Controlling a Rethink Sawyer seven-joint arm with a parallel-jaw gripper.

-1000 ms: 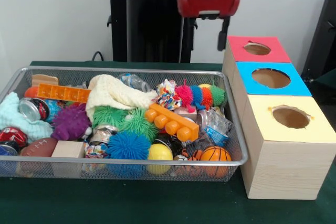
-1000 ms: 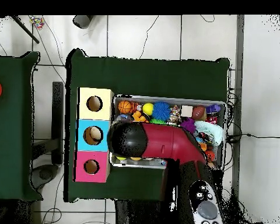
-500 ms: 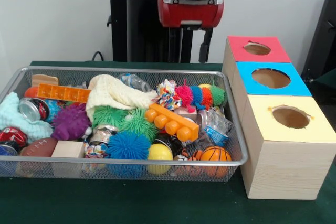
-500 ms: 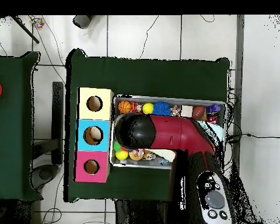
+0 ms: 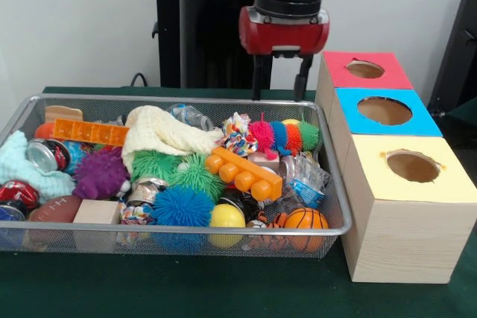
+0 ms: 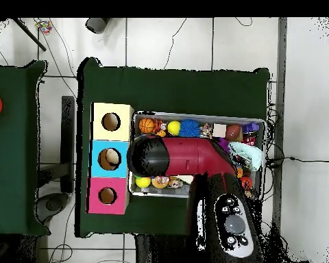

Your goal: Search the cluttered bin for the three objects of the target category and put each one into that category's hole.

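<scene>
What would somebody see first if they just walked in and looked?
Probably the wire bin stuffed with bright toys, like the spiky blue ball near its front. Next, the red gripper hanging over the bin's back edge, jaws open and empty. Beside the bin stands a wooden box with red, blue and yellow tops, each with a hole.

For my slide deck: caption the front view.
Open gripper hovers empty above the toy-filled wire bin, beside red, blue and yellow hole boxes.

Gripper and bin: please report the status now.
Gripper open, empty, above the bin's far right end. Bin full of toys, nothing picked. Red, blue, yellow holes clear. Arm hides mid-bin from overhead.
</scene>
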